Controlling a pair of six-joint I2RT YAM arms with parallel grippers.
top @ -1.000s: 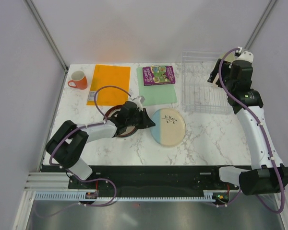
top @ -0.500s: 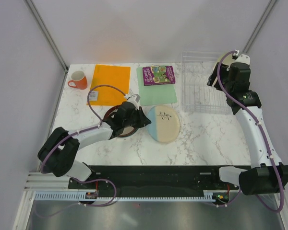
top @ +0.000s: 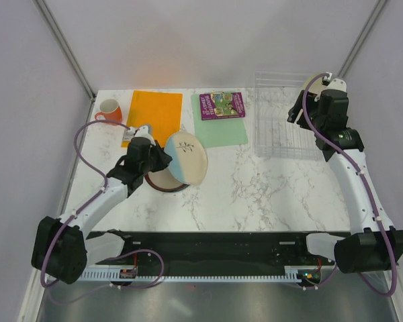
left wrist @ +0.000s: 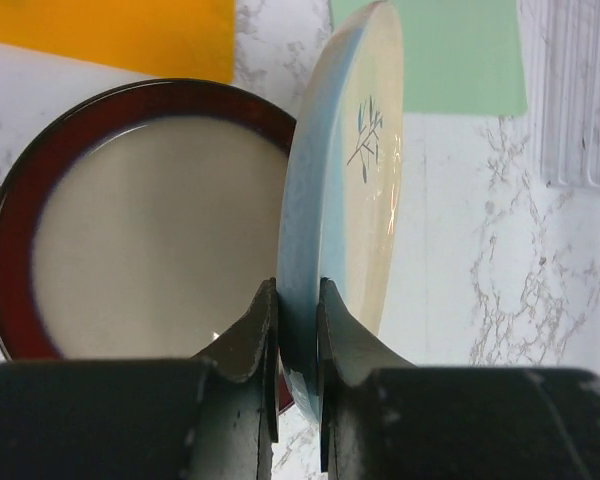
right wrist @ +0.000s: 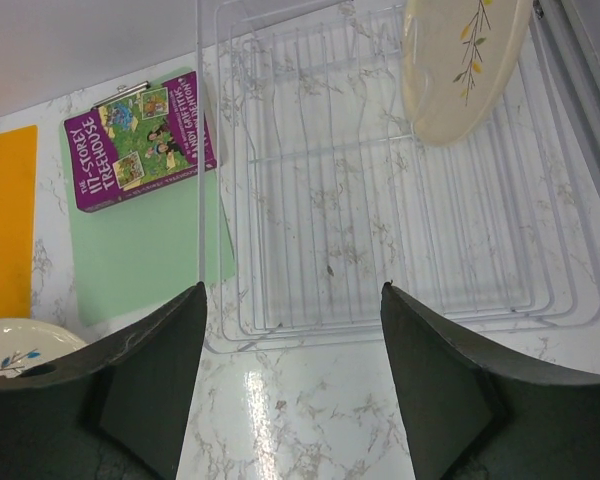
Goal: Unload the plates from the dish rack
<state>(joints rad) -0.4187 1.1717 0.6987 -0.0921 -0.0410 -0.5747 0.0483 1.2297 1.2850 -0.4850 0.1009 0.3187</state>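
Blue-cream plate (left wrist: 345,200) pinched by left jaws; maroon-rimmed plate (left wrist: 130,230) flat; third plate (right wrist: 460,60) in rack (right wrist: 380,250); right jaws spread.

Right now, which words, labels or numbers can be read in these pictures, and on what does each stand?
"THE …-STOREY TREEHOUSE": on the cover of the purple book; the number before "STOREY" is unclear.
Smaller line on the same cover: too blurred to read.
Nothing else legible in any view.

Upper right: dish rack (top: 285,127), one standing plate (right wrist: 460,60) in its right rear corner. Left of centre: tilted plate (top: 186,159) above a flat plate (top: 162,181). Upper edge, left to right: mug (top: 109,111), mat (top: 154,114), book (top: 222,105) on second mat (top: 225,133).
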